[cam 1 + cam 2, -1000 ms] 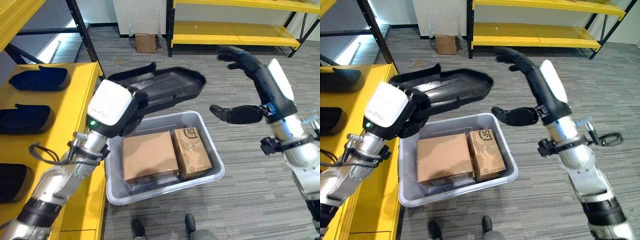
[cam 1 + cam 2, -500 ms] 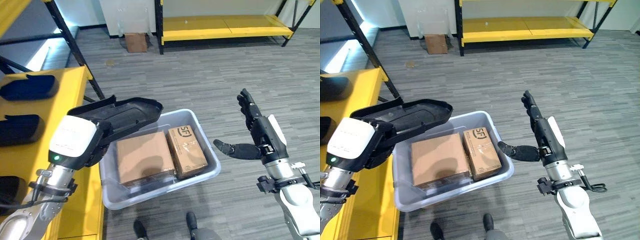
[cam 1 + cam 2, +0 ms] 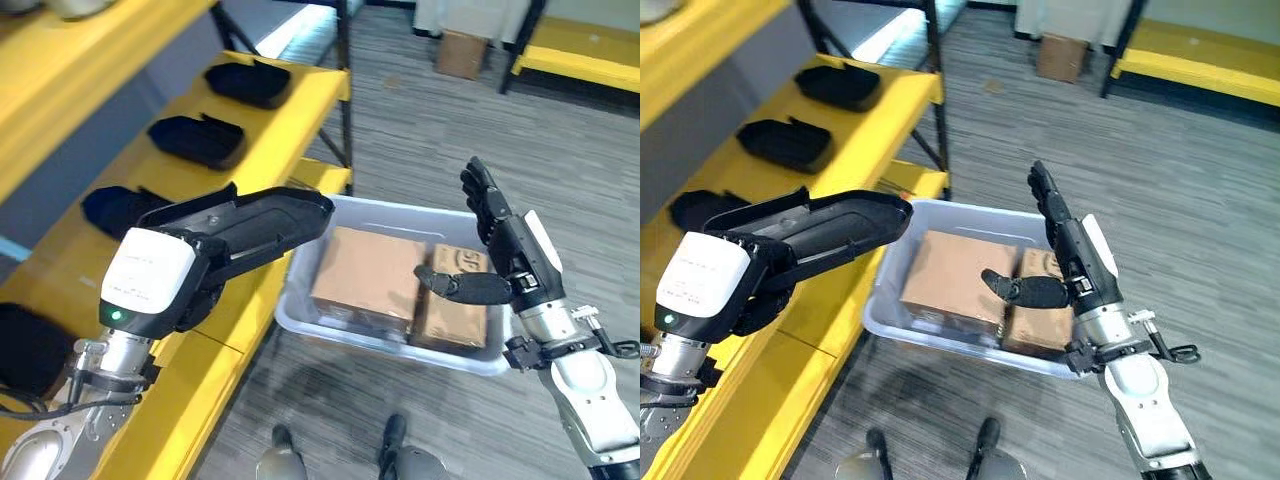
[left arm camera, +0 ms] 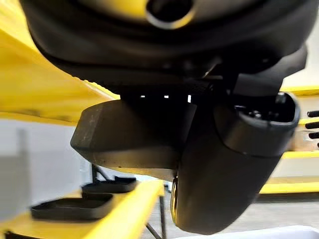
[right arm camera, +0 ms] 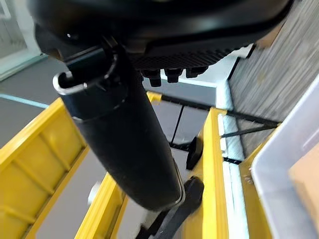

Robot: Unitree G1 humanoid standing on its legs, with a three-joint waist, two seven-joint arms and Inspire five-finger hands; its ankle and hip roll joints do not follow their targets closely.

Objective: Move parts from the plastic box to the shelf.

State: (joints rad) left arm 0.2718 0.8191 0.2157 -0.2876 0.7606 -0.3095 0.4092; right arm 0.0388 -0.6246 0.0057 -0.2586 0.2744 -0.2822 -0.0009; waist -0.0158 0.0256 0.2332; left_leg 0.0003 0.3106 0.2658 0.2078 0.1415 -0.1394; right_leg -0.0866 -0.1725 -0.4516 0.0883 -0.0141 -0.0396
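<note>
We are standing beside the yellow shelf (image 3: 270, 95), which is already carrying black parts (image 3: 196, 140). Our left hand (image 3: 205, 275) is gripping a long black part (image 3: 250, 222) between shelf and plastic box (image 3: 385, 335); our right hand (image 3: 500, 245) is hovering wide above its cardboard boxes (image 3: 368, 277).

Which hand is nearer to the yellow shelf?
Left. The left hand holds a black part at the yellow shelf edge; the right hand hangs open over the plastic box.
</note>
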